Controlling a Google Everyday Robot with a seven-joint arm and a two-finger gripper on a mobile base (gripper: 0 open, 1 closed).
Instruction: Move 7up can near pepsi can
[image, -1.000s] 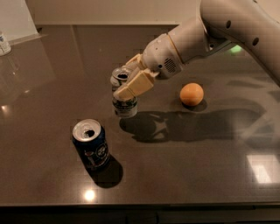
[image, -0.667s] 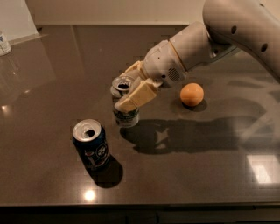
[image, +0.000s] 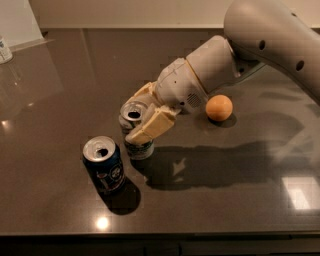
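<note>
The 7up can (image: 134, 116) is a silver-white can with green markings and an open silver top. It stands upright on the dark table (image: 70, 75), just right of and behind the pepsi can. My gripper (image: 142, 117) is opening around the 7up can, its cream fingers (image: 150, 127) at the can's sides. The pepsi can (image: 105, 165) is dark navy blue with an open silver top, upright at the front left. The two cans are very close, a narrow gap between them.
An orange ball-like fruit (image: 219, 107) lies on the table right of my gripper, partly behind the arm (image: 260, 40). A small white container (image: 5, 49) stands at the far left edge. The table's front edge runs along the bottom.
My gripper has carried the 7up can forward and toward the pepsi can. The gap between the two cans has shrunk. The pepsi can and the orange have not moved.
</note>
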